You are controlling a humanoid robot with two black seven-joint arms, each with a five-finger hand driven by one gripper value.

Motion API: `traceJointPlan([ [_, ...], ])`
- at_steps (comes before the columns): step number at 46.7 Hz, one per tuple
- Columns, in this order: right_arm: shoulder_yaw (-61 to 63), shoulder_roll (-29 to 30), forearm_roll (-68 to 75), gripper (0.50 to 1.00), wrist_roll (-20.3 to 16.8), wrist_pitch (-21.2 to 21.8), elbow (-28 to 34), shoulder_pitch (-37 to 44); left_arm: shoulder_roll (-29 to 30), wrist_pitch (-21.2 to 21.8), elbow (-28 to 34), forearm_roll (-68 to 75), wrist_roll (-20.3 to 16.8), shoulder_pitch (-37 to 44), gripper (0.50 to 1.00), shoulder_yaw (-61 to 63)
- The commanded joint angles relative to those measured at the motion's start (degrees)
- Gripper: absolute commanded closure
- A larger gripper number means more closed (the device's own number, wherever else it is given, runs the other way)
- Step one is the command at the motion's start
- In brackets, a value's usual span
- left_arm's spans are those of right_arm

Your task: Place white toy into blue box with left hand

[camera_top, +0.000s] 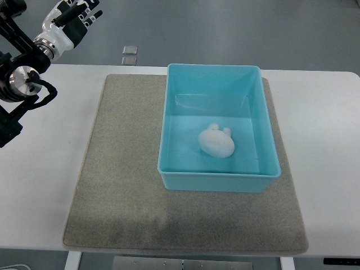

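The white toy [216, 141] lies on the floor of the blue box [220, 181], toward its near side and touching no wall. The box sits on a grey mat [121, 185] laid over the white table [42, 185]. The left hand [72, 21] is up at the far left corner, beyond the table edge, fingers loosely extended and holding nothing.

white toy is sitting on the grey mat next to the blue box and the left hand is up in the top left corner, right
Not quite. The top view shows the white toy lying inside the blue box, not on the grey mat beside it. The left hand is indeed in the top left corner.
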Motion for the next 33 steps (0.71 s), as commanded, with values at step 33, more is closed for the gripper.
traceJointPlan([
  [33, 0.0, 0.0, 0.0, 0.564, 0.0, 0.0, 0.0, 0.0, -2.9, -2.4, -0.1, -3.3, 0.0, 9.4, 0.504, -5.3],
])
